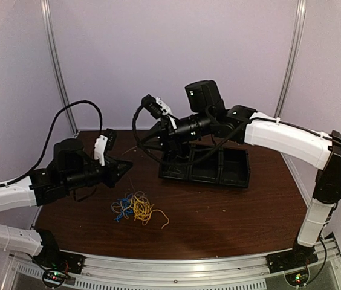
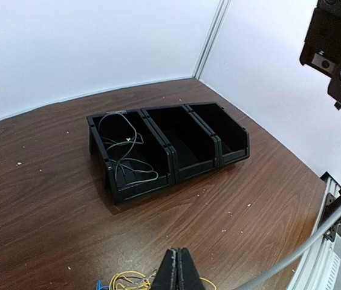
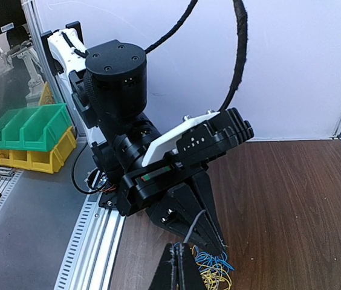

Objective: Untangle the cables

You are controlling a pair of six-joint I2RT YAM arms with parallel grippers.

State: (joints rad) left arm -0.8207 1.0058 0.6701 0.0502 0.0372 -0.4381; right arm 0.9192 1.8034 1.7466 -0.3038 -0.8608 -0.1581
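Yellow and blue cable tangle point(image 1: 135, 208): one clump, lying on the brown wooden table point(image 1: 231, 223), near-left of centre and in front of the left arm. Blue strands are on its left side and yellow on its right. Its long axis runs roughly left-right in the top view, and one yellow tail trails out toward the near right.

One grey cable point(image 2: 125, 151) lies apart from the clump, loosely looped in the black three-compartment bin point(image 2: 234, 151). It is in the end compartment, leftmost in the left wrist view, with its loops running along that compartment's length. The other two compartments hold no cable that I can see. The bin sits far-centre on the table with its long axis left-right.

Left gripper point(image 2: 176, 269): fingers pressed together with no gap, tips just above the tangle's far edge. I can't tell whether a strand is pinched.

Right gripper point(image 3: 178, 263): fingers also closed tight, pointing toward the left arm's wrist, with the tangle just below. A thin pale strand shows at its tip, but I can't tell whether it is gripped.

Count: two arms, one bin.
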